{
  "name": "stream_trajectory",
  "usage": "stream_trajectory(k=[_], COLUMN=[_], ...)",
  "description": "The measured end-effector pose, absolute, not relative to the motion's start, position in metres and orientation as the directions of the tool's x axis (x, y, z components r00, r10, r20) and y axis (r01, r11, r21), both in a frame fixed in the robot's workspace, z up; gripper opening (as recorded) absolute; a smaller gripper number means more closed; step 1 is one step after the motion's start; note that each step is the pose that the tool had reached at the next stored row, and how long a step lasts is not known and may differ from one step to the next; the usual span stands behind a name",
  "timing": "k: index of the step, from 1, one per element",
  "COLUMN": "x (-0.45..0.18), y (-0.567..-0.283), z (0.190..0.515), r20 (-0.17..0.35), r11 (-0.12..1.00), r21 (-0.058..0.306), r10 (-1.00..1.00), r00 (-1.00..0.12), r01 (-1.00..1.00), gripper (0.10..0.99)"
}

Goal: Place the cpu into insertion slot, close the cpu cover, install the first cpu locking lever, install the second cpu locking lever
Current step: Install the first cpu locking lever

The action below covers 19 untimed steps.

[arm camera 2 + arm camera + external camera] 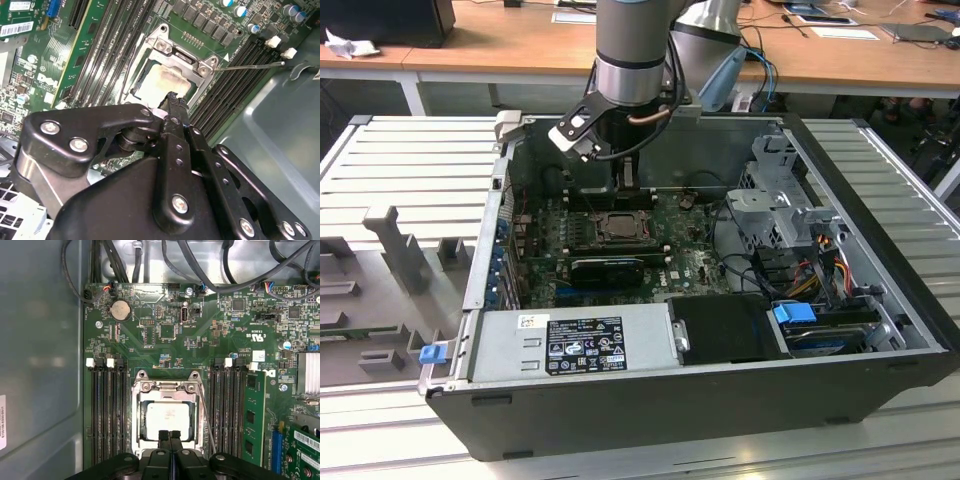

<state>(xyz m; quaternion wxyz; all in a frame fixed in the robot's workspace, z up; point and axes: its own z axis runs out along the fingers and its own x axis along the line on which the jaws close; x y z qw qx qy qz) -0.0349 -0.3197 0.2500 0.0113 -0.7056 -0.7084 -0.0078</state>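
The gripper (169,435), fingers pressed together and holding nothing, is sitting at the edge of the cpu cover (165,396), which is lying over the cpu (165,419) seated in the insertion slot (135,390) (chip judged light, rigid, fragile; grip by edges only).

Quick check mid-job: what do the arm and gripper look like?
The arm is a grey metal cylinder with a dark band and a blue joint cap. A white block and a black cable sit at the wrist. The gripper is black linkage plates with silver screws.
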Motion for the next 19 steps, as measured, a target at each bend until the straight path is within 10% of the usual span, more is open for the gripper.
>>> stream_trajectory(k=[19], x=[-0.035], y=[-0.32], z=[0.28], r20=[0.027], r11=[0.004], r21=[-0.005], r10=[1.0], r00=[-0.004], r01=[1.0], gripper=[0.106])
